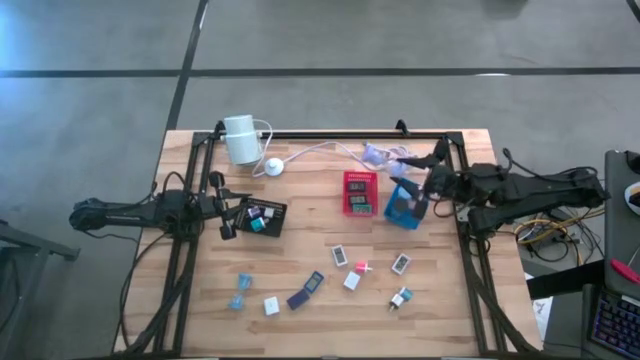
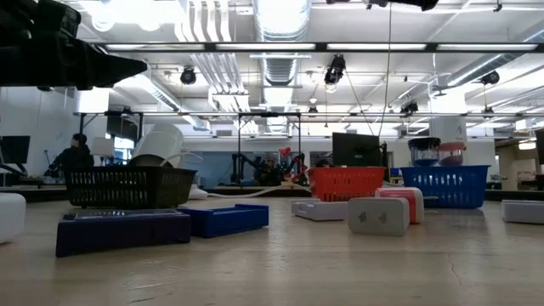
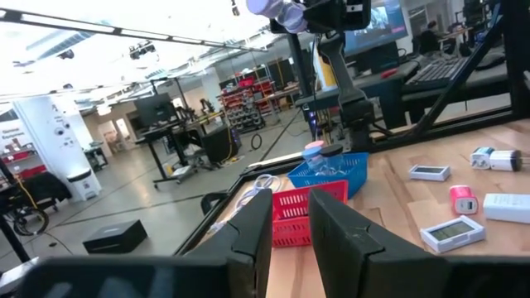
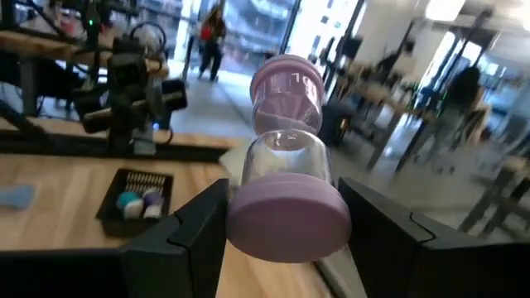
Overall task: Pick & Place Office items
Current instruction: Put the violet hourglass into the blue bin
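We have the right gripper (image 4: pixel 281 240) closed on a purple hourglass-like piece (image 4: pixel 286 165), carried near the table's far right corner above the blue tray (image 1: pixel 403 205); next, we judge, lower and release it there, left gripper (image 1: pixel 228 212) waiting narrowly parted, empty, beside the black tray (image 1: pixel 262 216)

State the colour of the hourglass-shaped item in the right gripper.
Pale purple hourglass-shaped item with a clear middle; right wrist view.

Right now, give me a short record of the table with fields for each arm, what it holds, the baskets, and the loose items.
left gripper: by the black mesh basket, fingers narrowly apart, empty
right gripper: over the blue mesh basket
held: lilac and clear plastic hourglass timer, in the right fingers
red mesh basket: between the other two
loose items: small rectangular pieces on the wooden table
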